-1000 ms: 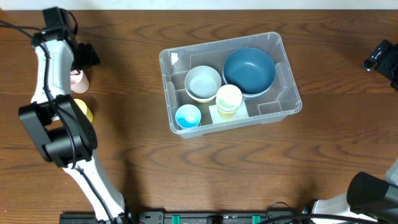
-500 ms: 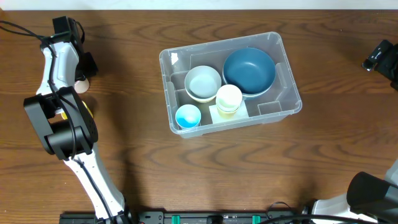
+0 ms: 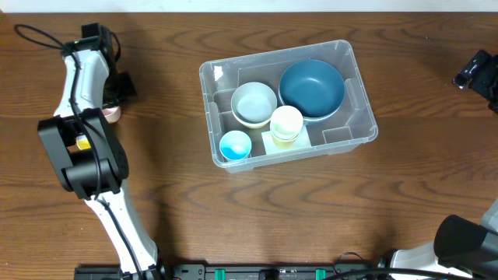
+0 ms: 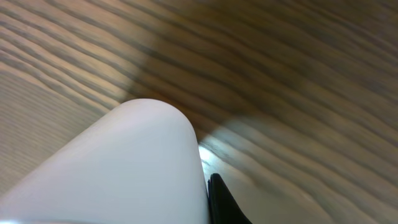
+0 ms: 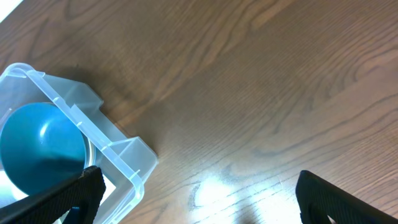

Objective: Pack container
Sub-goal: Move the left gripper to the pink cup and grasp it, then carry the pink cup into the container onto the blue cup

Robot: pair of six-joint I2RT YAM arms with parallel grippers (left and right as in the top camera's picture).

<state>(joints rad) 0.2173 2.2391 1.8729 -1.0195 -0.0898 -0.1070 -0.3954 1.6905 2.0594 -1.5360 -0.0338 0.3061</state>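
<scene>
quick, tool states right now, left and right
left tool: closed; it sits right by the pink cup
right tool: open, holding nothing

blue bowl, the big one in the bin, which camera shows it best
The overhead view: the whole blue bowl shows, sitting in the bin. The right wrist view catches only part of it at its left edge, through the bin's open top. The left wrist view shows none of it.
</scene>
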